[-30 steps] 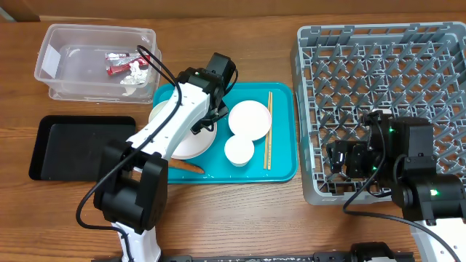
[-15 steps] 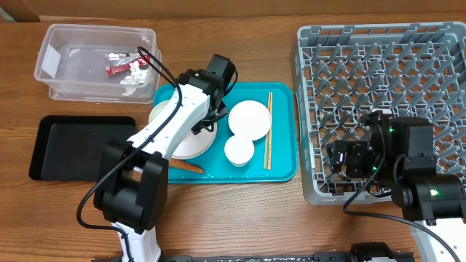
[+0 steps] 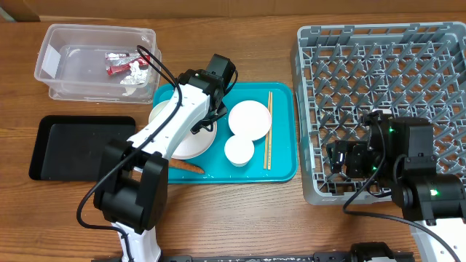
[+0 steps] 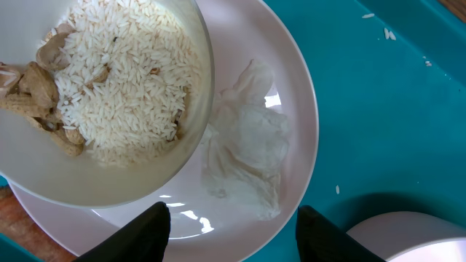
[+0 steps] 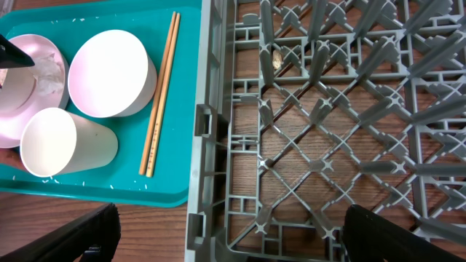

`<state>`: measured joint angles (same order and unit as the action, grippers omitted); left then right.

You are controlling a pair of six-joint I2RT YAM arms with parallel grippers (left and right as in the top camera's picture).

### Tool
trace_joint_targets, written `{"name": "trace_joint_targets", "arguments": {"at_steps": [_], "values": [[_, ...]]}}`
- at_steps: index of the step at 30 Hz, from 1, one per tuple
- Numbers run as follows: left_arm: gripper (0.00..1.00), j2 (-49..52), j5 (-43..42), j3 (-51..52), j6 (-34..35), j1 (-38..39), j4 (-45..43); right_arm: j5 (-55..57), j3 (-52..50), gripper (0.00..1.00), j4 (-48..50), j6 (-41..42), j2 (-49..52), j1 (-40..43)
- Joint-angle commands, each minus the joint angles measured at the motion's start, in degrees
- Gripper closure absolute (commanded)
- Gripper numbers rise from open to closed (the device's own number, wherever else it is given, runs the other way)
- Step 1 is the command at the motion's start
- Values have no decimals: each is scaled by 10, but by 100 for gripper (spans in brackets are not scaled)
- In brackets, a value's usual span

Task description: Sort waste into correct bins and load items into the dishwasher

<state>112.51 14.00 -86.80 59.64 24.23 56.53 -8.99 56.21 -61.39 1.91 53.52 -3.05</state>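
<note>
Nothing has shifted since a second ago: both arms hold the same poses, and every dish lies where it did. We see the left arm (image 3: 171, 124) reached over the teal tray (image 3: 280, 171). The left jaws hang open and empty above the crumpled white tissue (image 4: 244, 156), which lies on the round plate (image 4: 240, 44). Beside the tissue, a bowl (image 4: 109, 185) of rice (image 4: 124, 87) rests on the same plate. Chopsticks (image 3: 268, 129), a second bowl (image 3: 250, 118) and a cup (image 3: 239, 149) lie on the teal tray, with the carrot (image 3: 187, 167) at its front-left corner. The snack wrapper (image 3: 116, 64) sits in the clear tub (image 3: 51, 36); the black tray (image 3: 80, 145) lies in front of the tub on the table (image 3: 240, 218). The right jaws stand wide open over the grey rack (image 3: 378, 65), holding nothing.
</note>
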Motion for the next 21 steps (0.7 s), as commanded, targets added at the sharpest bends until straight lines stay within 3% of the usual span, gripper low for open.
{"name": "trace_joint_targets", "arguments": {"at_steps": [1,9,21], "values": [[42,-3,16,6,-5,-6,-1,-1,16,0,1,3,-3,-1],[42,-3,15,21,-5,-6,-10,-1,16,0,1,3,-3,-1],[40,-3,10,106,-5,-6,-109,-1,16,0,1,3,-3,-1]]}}
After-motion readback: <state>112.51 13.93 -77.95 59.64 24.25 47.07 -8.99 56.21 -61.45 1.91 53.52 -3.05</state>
